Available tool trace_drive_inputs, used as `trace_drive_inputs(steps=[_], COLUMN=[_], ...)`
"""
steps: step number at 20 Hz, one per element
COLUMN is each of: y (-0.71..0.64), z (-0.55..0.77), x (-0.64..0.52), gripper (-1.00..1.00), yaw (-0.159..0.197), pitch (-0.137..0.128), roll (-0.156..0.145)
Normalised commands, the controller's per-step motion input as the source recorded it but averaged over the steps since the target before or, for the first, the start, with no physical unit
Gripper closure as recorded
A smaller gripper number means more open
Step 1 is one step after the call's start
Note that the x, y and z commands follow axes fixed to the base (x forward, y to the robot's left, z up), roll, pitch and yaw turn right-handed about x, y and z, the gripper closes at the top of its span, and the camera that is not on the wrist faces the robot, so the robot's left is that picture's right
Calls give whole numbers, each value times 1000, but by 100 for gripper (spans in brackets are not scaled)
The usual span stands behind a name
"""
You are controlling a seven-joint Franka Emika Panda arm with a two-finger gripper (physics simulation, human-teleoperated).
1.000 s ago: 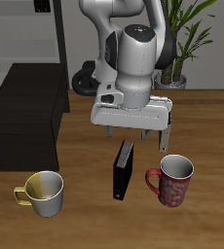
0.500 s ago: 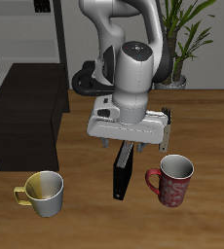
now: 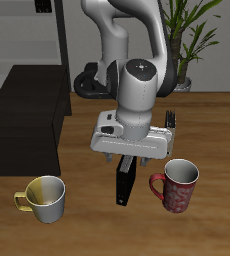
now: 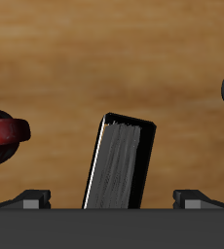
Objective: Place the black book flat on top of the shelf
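- Approach step: the gripper [image 3: 128, 159], fingers apart, hung over the upright black book [image 3: 125, 184].
- Next: grasp it, then carry it beside, onto the shelf [image 3: 27, 125].

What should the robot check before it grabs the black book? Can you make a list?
1. Black book standing upright on the table: ok.
2. Gripper above the book: ok.
3. Fingers open with the book between them: ok.
4. Red mug apart from the book: ok, though close.
5. Yellow mug out of the way: ok.
6. Shelf top free for the book: ok.
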Motion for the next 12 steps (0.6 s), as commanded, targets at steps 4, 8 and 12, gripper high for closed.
trace_drive_inputs(steps=[4, 8, 12], y=[-68, -8, -10], z=[-130, -12, 186], x=[46, 20, -74], gripper=[100, 100, 100], yaw=[31, 0, -8], pitch=[19, 8, -8], roll=[-36, 2, 12])
